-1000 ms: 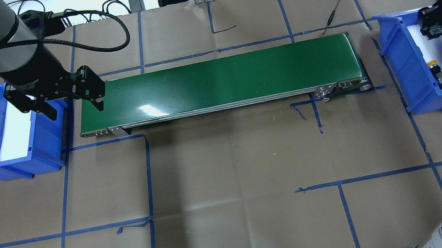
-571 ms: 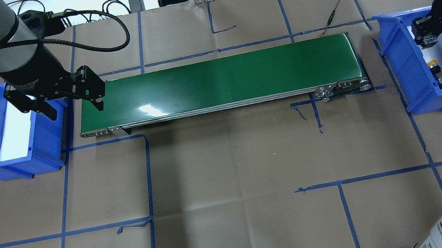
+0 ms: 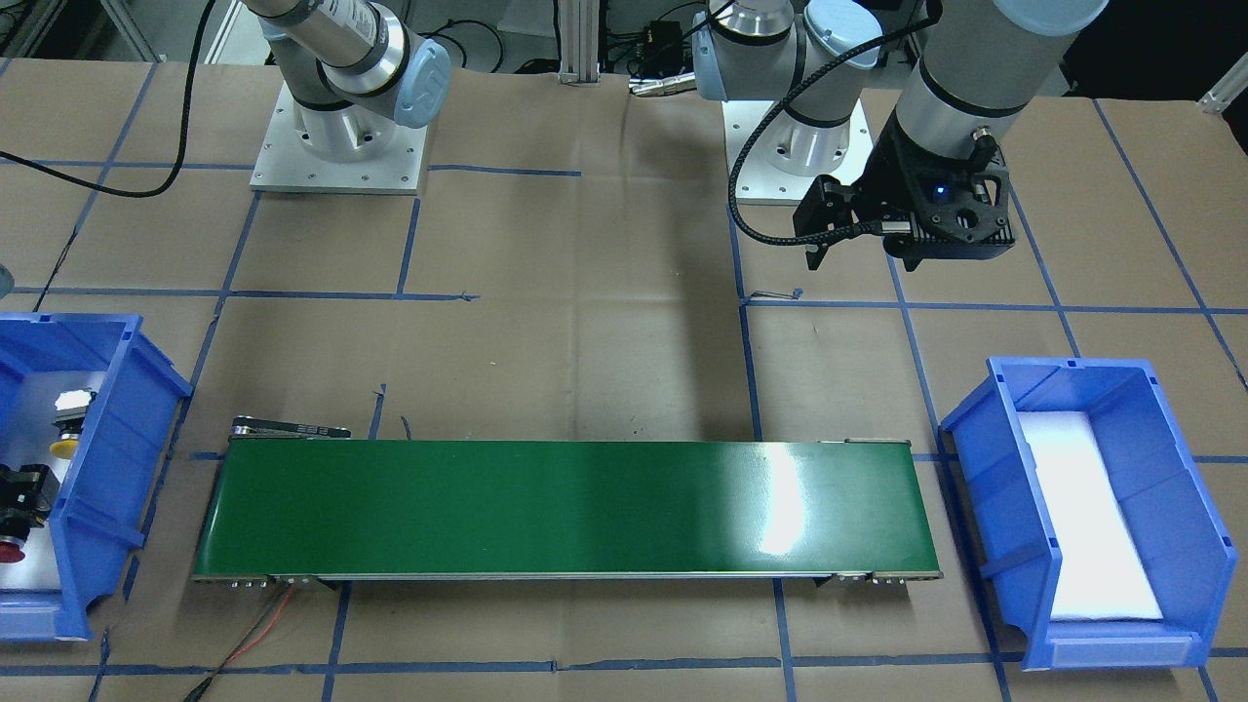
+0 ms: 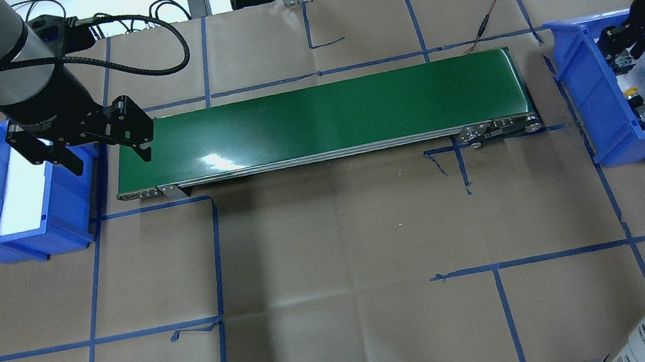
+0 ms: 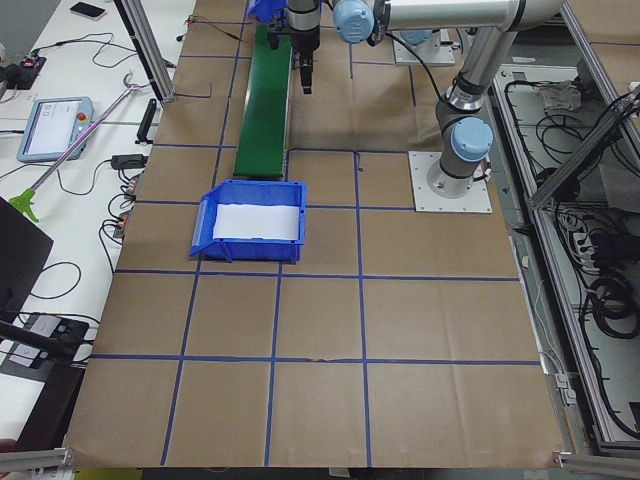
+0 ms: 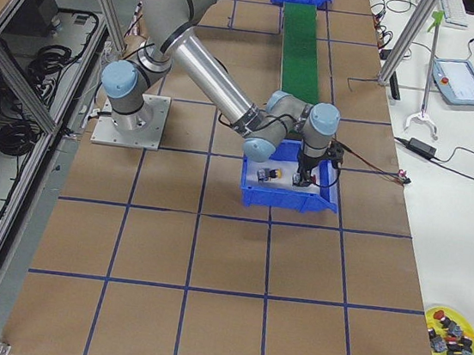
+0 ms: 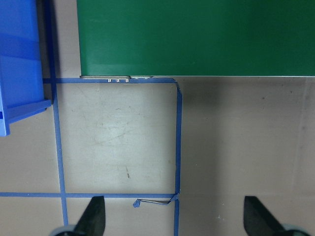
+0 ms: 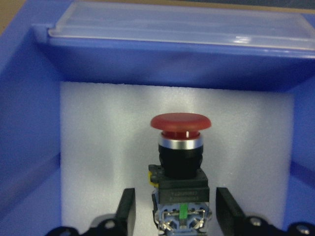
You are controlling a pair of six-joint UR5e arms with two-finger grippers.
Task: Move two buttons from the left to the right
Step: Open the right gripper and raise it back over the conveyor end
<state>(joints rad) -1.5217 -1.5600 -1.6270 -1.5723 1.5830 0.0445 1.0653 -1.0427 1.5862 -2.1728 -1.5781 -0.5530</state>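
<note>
Right gripper, jaws parted clear of the red button, apparently releases it into the right bin near the yellow button; left gripper hovers wide open and empty.

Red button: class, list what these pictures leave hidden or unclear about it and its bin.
Right wrist view: the red button has its base cut off by the bottom edge, so its contact with the foam is unseen.
Overhead view: the right gripper hides the button.
Front-facing view: the left edge cuts off part of the blue bin and the red cap.
Exterior right view: too small to show detail.
</note>
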